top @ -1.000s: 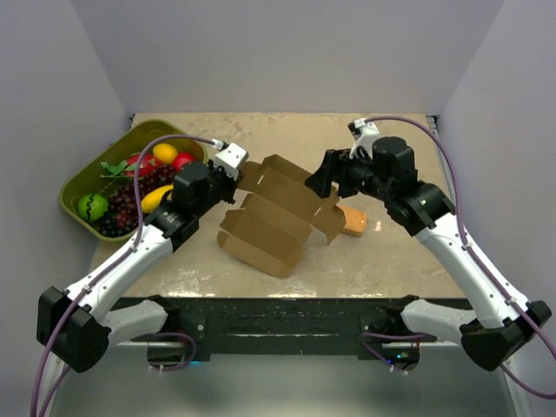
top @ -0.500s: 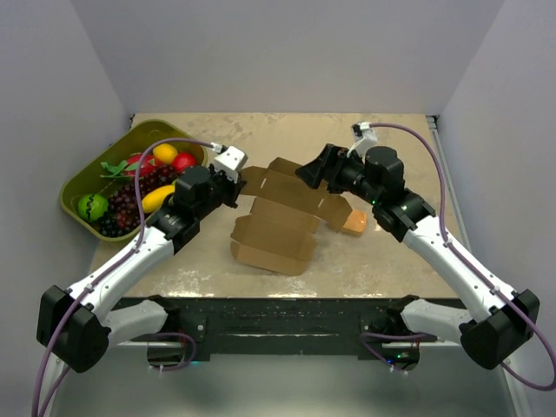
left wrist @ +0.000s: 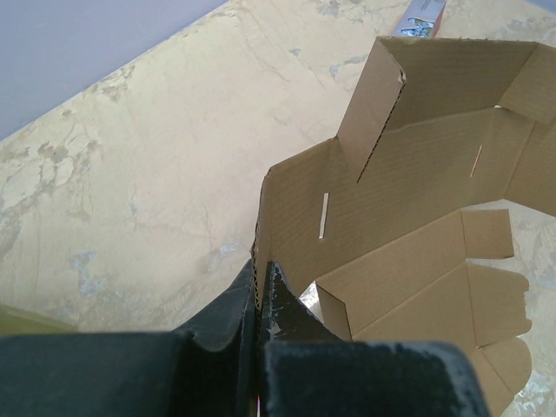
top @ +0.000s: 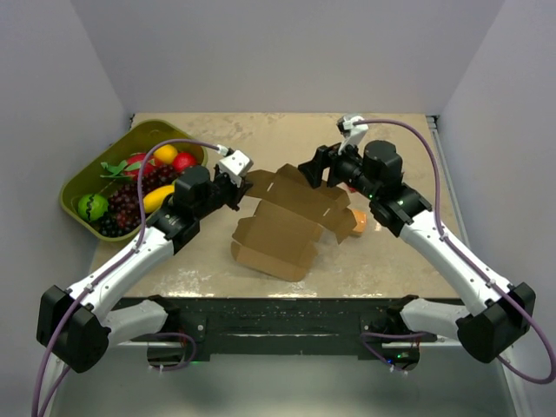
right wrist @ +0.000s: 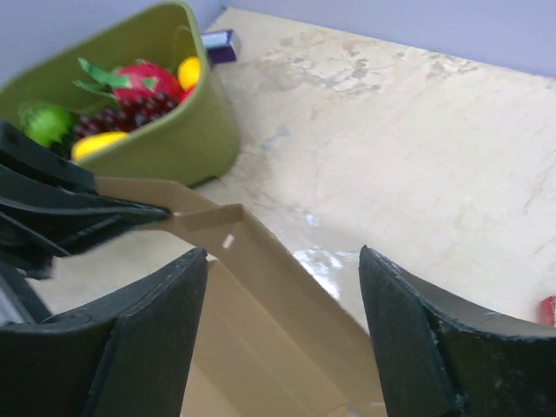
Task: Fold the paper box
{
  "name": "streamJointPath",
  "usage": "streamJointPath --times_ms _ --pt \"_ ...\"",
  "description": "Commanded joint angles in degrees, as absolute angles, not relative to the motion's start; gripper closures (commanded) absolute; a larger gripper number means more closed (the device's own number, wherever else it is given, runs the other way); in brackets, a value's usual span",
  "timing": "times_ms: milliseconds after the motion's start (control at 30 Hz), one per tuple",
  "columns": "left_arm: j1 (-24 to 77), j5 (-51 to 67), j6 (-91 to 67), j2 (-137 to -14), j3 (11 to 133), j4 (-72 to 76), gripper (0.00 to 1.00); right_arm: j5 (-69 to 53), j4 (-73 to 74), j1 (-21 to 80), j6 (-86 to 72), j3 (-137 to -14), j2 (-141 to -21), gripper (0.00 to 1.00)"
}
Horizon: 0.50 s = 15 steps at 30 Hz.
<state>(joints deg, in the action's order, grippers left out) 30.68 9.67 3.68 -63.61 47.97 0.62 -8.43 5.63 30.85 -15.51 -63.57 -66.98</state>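
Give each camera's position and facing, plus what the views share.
Top external: above, behind the robot, looking down on the table; left arm, right arm, paper box, fruit basket.
Left wrist: on the left arm, looking along the left gripper, shut on the box's edge, across the table.
Right wrist: on the right arm, looking past the open right gripper toward the basket.
Shared: all show the box; right wrist catches the left gripper.
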Motion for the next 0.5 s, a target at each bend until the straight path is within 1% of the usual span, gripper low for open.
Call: streamJointPath --times_ms 0,167,367,467 --pt "30.8 12.1 5.0 -62.3 48.3 3.3 1.00 -8.2 3.8 31.0 -5.5 -62.1 -67.6 0.32" --pt "30.8 12.9 5.0 -62.4 48.2 3.3 1.00 -9.2 -2.3 31.0 -4.8 -57.3 -67.1 0.37" --pt "30.8 11.9 4.5 -62.8 48.3 3.1 1.00 -11.8 -2.9 31.1 -3.9 -54.8 -67.2 0.47" --pt "30.8 11.3 4.1 -63.1 48.3 3.0 1.00 -12.0 -2.5 31.1 -3.4 -53.8 -67.1 0.65"
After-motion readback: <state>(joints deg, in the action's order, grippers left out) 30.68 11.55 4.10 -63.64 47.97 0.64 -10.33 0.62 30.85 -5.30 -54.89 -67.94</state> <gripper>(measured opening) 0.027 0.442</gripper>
